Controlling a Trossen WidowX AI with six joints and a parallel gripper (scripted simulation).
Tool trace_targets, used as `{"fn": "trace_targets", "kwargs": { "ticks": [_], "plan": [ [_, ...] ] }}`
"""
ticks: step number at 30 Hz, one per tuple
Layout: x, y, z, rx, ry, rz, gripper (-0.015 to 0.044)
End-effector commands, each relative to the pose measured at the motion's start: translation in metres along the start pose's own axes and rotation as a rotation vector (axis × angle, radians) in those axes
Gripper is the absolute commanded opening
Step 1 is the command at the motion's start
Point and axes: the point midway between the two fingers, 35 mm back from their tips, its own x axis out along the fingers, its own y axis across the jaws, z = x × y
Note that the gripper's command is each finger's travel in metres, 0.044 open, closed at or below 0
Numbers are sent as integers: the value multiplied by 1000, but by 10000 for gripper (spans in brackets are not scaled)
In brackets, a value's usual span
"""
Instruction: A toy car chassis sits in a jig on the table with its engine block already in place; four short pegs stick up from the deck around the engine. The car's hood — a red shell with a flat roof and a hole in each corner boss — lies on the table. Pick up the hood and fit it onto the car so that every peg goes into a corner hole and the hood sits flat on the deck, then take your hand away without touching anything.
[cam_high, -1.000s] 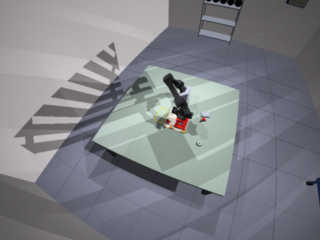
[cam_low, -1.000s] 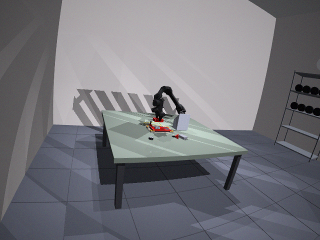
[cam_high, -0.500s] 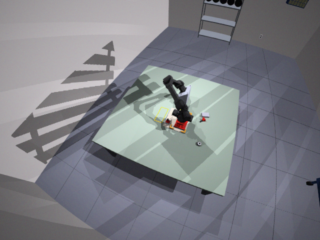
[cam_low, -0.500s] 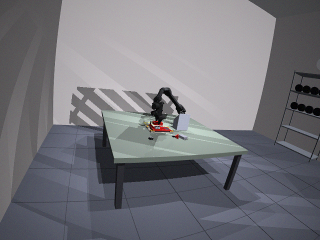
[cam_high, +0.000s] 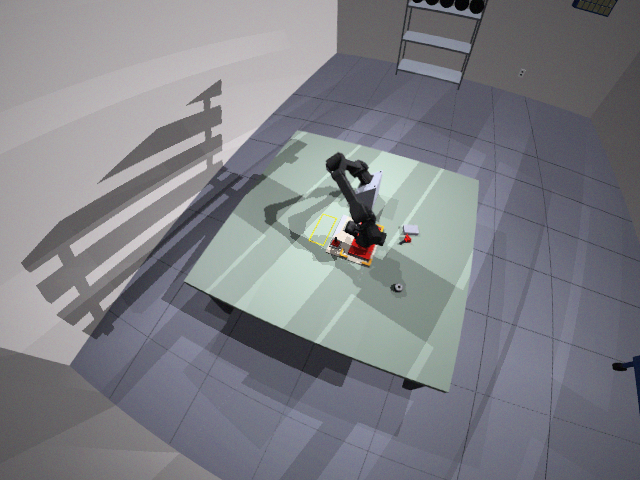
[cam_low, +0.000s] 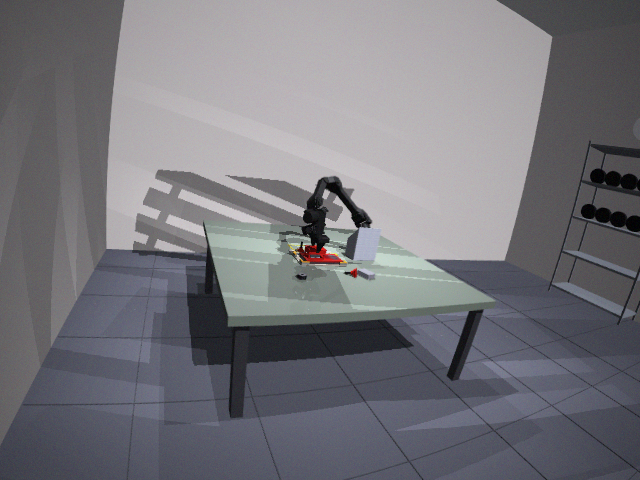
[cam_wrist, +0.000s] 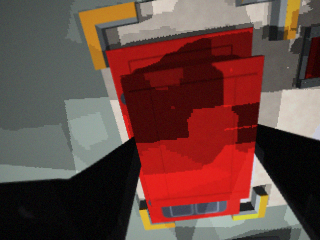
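Observation:
My gripper (cam_wrist: 192, 135) is shut on the red hood (cam_wrist: 200, 120) (cam_low: 311, 251), with one finger at each long side. The hood is over the red chassis (cam_wrist: 117, 60) (cam_high: 360, 251) (cam_low: 333, 259), roof up, and roughly lined up with it. In the wrist view the chassis shows beyond the hood at the top and left, and its end with grey panes shows at the bottom. The chassis sits between the yellow corner brackets of the jig (cam_wrist: 89, 35). The engine block, the pegs and the corner holes are hidden, so any gap between hood and deck cannot be told.
A pale board surrounds the jig and holds a dark red part (cam_wrist: 313, 57) beside it. A yellow outlined rectangle (cam_high: 316, 227) is on the table. A grey block (cam_high: 410, 229) (cam_low: 366, 274), a small red piece (cam_high: 407, 238) (cam_low: 354, 272) and a wheel (cam_high: 397, 287) (cam_low: 301, 276) lie nearby. A grey upright panel (cam_low: 366, 245) stands near the arm.

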Motion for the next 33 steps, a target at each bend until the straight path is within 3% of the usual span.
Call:
{"fn": "trace_targets", "kwargs": {
  "ticks": [1, 33],
  "plan": [
    [1, 0, 0, -6, -3, -5, 0],
    [7, 0, 1, -6, -3, -5, 0]
  ]
}}
